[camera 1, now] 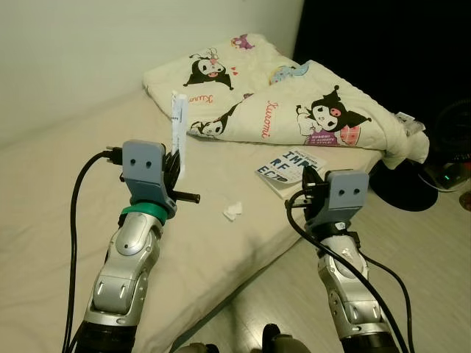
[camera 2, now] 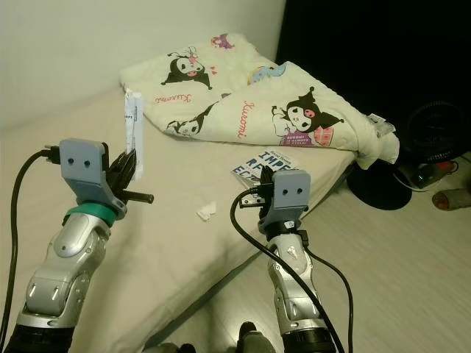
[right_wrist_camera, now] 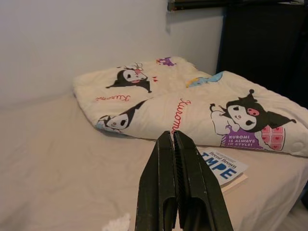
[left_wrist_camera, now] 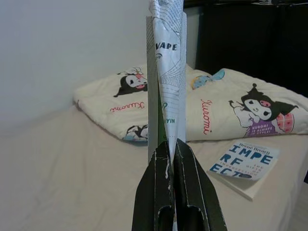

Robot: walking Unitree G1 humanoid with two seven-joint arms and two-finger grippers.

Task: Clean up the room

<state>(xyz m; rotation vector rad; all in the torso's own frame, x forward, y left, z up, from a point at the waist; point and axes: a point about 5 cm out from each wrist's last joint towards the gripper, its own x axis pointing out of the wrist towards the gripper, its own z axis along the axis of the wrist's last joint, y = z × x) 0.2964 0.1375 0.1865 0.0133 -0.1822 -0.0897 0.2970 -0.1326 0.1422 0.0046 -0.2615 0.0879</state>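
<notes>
Left gripper (camera 1: 175, 165) raised at centre-left of frame, fingers (left_wrist_camera: 166, 192) pinched tight on lower end of a long flat wrapper (left_wrist_camera: 166, 72), held upright above the bed (camera 1: 59, 191). Printed foil or paper by the look; likely very light, thin, floppy beyond the grip, prone to crease or slip if pinch loosens, so hold near the end seems adequate and no force needed. Right gripper (right_wrist_camera: 179, 187) at lower right of frame, over the mattress edge, fingers pressed together on nothing. Crumpled white tissue scrap (camera 1: 232, 212) at frame centre, lying between the two arms; probably soft, weightless, crushable, best nipped from above at its bulk. Paperback book (camera 1: 288, 169) right of centre, flat on the sheet, just in front of the folded cartoon-print blanket (camera 1: 294, 95) at upper centre; stiff, heavier, likely needing a grip at an exposed edge. Bed surface cream, soft, low to the floor, likely to give under pressure. Pale wall at upper left, dark area at upper right, black fan base (camera 1: 405, 187) on pale wooden floor (camera 1: 434, 279) at right.
</notes>
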